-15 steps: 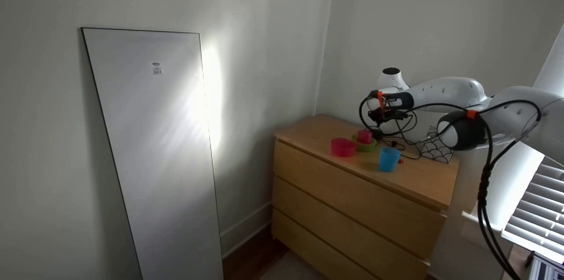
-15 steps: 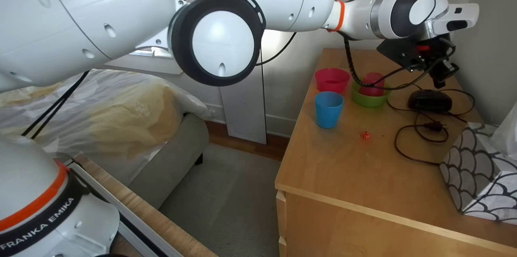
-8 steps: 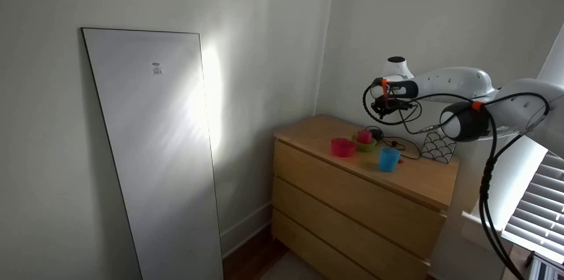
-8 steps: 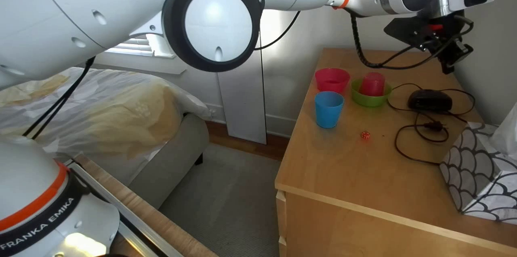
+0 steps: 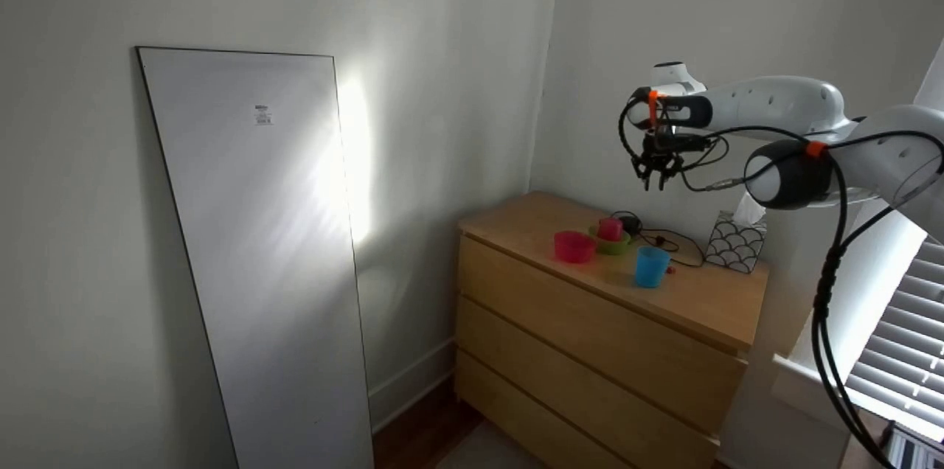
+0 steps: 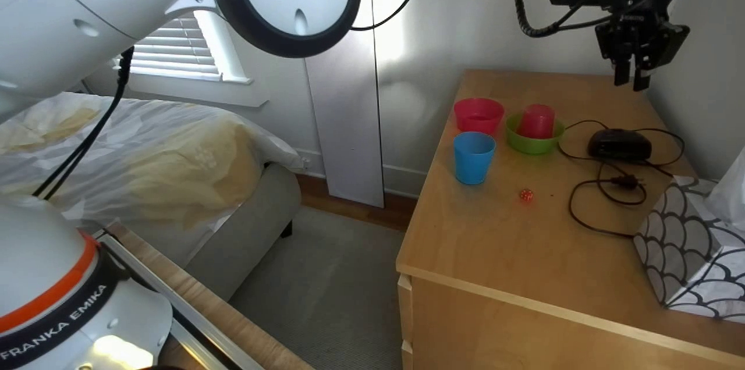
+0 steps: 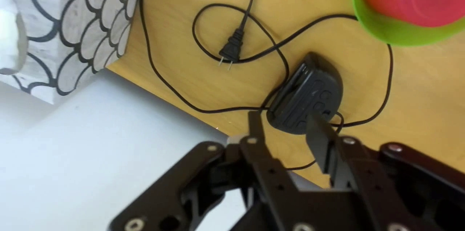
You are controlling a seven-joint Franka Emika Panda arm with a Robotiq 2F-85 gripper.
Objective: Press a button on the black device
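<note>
The black device (image 6: 619, 145) lies on the wooden dresser top, near the wall, and shows in both exterior views (image 5: 630, 224). In the wrist view the device (image 7: 303, 89) lies just beyond the fingertips, with round buttons (image 7: 325, 94) on its upper face; one finger covers part of its near edge. My gripper (image 6: 631, 80) is in the air, well above the dresser and apart from the device, pointing down. It also shows in another exterior view (image 5: 654, 185) and in the wrist view (image 7: 283, 116). Its fingers are parted with nothing between them.
A black cord with a plug (image 7: 231, 47) loops beside the device. A green bowl (image 6: 532, 146) holds a red cup (image 6: 538, 120). A pink bowl (image 6: 478, 117), a blue cup (image 6: 473, 160), a red die (image 6: 526, 195) and a patterned tissue box (image 6: 678, 242) stand on the dresser (image 6: 495, 242).
The arm has risen, lifting my gripper from close above the device to well above the dresser. The gripper has tilted to point straighter down. The device and the other objects have not moved.
</note>
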